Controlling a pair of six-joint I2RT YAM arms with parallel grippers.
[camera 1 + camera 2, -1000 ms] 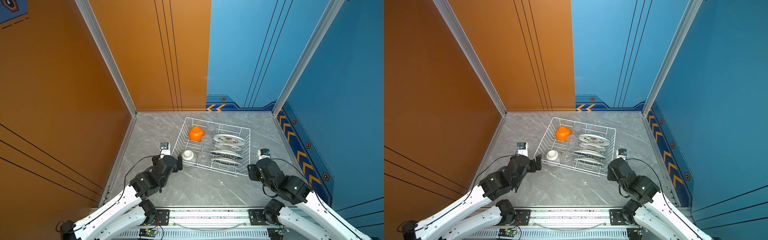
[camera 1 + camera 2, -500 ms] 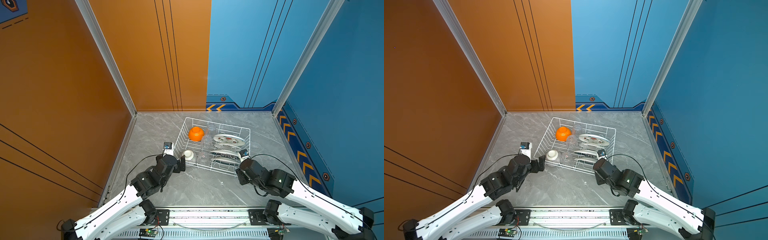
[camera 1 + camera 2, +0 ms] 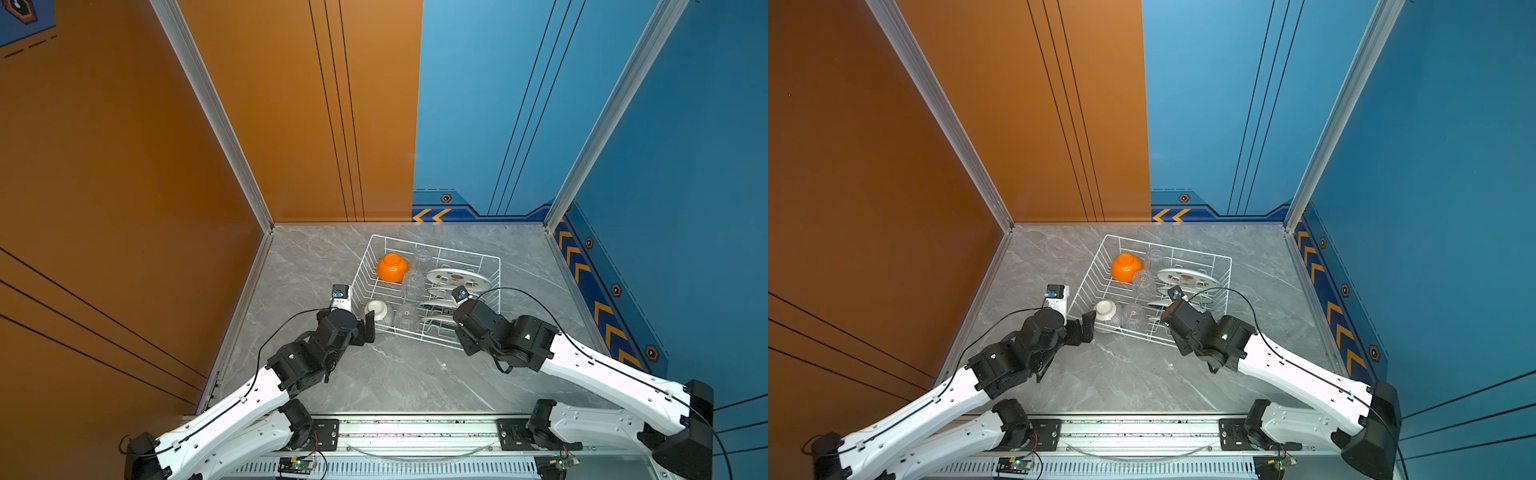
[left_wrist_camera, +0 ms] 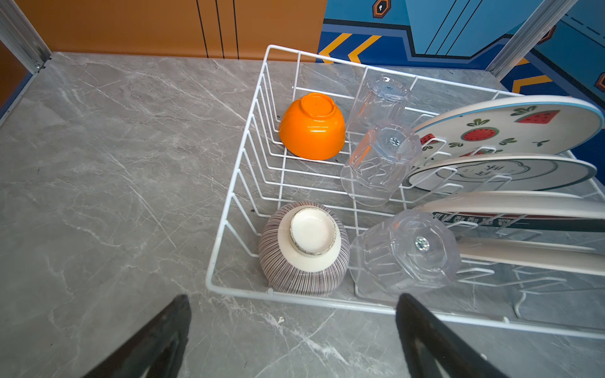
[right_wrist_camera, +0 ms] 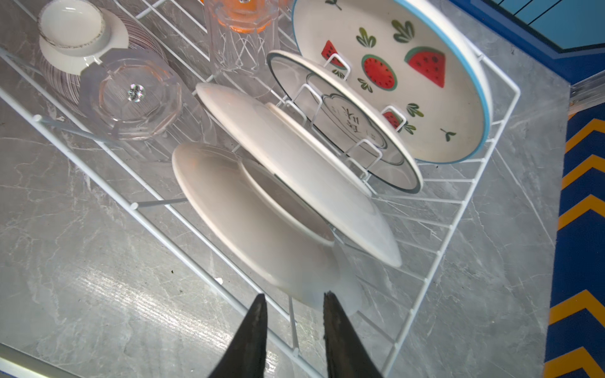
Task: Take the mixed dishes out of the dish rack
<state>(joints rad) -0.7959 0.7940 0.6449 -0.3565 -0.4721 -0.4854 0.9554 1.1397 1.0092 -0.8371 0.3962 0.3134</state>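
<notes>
Top views: rack [image 3: 436, 247] at table's [image 3: 395, 374] 1 o'clock. Left gripper [image 4: 293, 299], jaws wide and empty, at its 8 o'clock corner; right gripper [image 5: 294, 304], jaws part open just short of nearest plate [image 5: 248, 222] at 5 o'clock, empty.

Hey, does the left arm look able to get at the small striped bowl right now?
Probably yes: the open left tool sits just outside the dish rack rim, and the upside-down striped bowl just inside is uncovered.

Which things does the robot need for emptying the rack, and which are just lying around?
For the job: rack, plates, orange bowl, striped bowl, glasses.
Just lying about: a small white crumb on the table.
</notes>
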